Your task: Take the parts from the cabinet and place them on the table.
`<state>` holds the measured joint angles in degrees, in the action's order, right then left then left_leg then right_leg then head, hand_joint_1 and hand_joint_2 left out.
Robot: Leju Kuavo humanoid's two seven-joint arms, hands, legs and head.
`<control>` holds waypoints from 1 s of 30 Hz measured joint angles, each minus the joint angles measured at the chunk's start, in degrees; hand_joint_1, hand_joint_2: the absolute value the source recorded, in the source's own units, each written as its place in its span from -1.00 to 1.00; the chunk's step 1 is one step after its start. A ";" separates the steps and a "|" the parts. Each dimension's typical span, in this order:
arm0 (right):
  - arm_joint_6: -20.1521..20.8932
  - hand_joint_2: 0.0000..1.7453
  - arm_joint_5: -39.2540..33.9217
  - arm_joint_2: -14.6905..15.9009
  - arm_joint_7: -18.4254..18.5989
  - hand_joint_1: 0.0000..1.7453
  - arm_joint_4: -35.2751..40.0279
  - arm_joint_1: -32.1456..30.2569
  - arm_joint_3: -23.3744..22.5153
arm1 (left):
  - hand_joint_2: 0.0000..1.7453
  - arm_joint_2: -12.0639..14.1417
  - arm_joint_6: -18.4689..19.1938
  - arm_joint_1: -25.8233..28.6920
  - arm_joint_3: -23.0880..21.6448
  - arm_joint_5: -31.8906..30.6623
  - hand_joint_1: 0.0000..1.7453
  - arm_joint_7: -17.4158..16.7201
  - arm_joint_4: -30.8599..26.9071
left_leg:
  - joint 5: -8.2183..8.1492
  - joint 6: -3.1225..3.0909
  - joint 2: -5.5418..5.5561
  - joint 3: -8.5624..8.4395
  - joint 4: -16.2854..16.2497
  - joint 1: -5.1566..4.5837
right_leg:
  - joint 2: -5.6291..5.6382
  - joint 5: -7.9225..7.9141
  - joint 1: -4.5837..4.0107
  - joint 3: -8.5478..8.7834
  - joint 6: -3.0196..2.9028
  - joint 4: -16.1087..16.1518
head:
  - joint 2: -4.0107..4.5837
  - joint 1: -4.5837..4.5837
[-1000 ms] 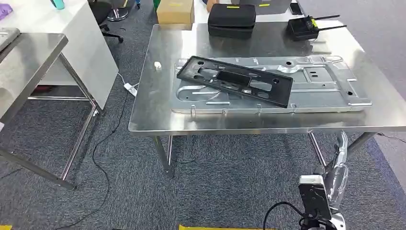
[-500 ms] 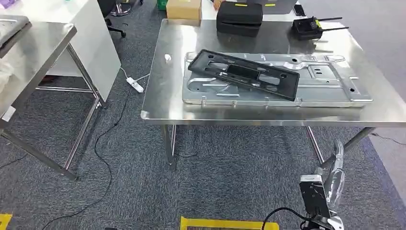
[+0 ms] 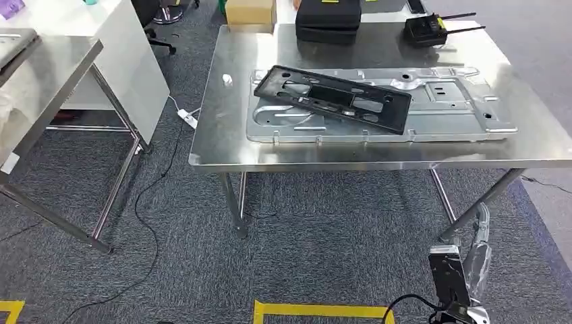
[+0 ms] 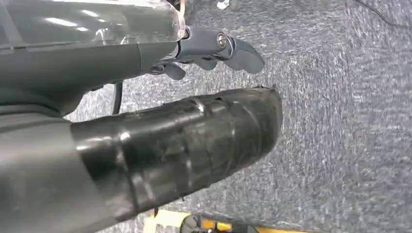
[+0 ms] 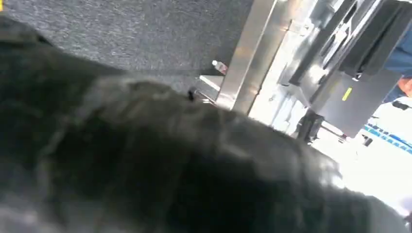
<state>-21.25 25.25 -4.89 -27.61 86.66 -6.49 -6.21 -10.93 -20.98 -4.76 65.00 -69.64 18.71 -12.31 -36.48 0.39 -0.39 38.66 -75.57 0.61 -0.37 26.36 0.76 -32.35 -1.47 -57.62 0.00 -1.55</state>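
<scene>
Head view, left to right. A second steel table (image 3: 47, 74) stands at far left, a cable (image 3: 145, 216) trailing over the carpet (image 3: 324, 250) beside it. The worktop (image 3: 216, 145) carries a silver panel (image 3: 445, 111) with a black frame (image 3: 330, 98) lying tilted across it; a black case (image 3: 328, 20) and a radio unit (image 3: 425, 30) sit behind. Left robot hand (image 4: 214, 48): fingers loosely spread over carpet, released. Right robot hand (image 5: 145, 160): blurred, cannot tell.

The steel table (image 3: 216, 145) stands on grey carpet (image 3: 324, 256) — on it lie a large silver stamped panel (image 3: 445, 111), a black case (image 3: 328, 20), a black antenna device (image 3: 428, 30) and a small white piece (image 3: 227, 79).
</scene>
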 joint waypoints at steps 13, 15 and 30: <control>0.92 -1.00 -0.68 -0.33 -0.04 -1.00 -2.45 0.42 -2.69 | -1.00 0.13 -0.26 -0.18 0.07 0.00 -1.00 -0.17 0.00 | 9.54 -2.90 -0.08 -7.07 17.83 0.05 | 0.32 6.96 0.17 -5.50 3.26 -12.08 | 0.00 -0.09; 0.98 -1.00 -0.79 -0.35 -0.04 -1.00 -2.99 0.31 -2.97 | -1.00 0.13 -0.26 -0.06 0.07 0.02 -1.00 -0.20 0.00 | 9.62 -3.01 -0.21 -6.73 17.66 -0.15 | 0.32 9.15 0.16 -8.63 3.35 -19.04 | 0.00 -0.09; 1.03 -1.00 -0.87 -0.55 -0.15 -1.00 -4.11 0.63 -3.50 | -1.00 0.00 -0.35 -0.02 0.09 0.02 -1.00 -0.20 0.00 | 0.61 0.03 -0.07 1.05 0.18 -0.12 | 0.37 -0.01 -0.03 -0.04 -0.01 0.03 | 0.00 0.11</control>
<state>-20.22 24.37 -5.44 -27.76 82.55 -5.85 -9.70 -10.93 -21.33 -4.78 65.09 -69.61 18.51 -12.31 -35.87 0.42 -0.46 39.70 -75.40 0.49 0.00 26.35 0.73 -32.39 -1.48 -57.59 0.00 -1.44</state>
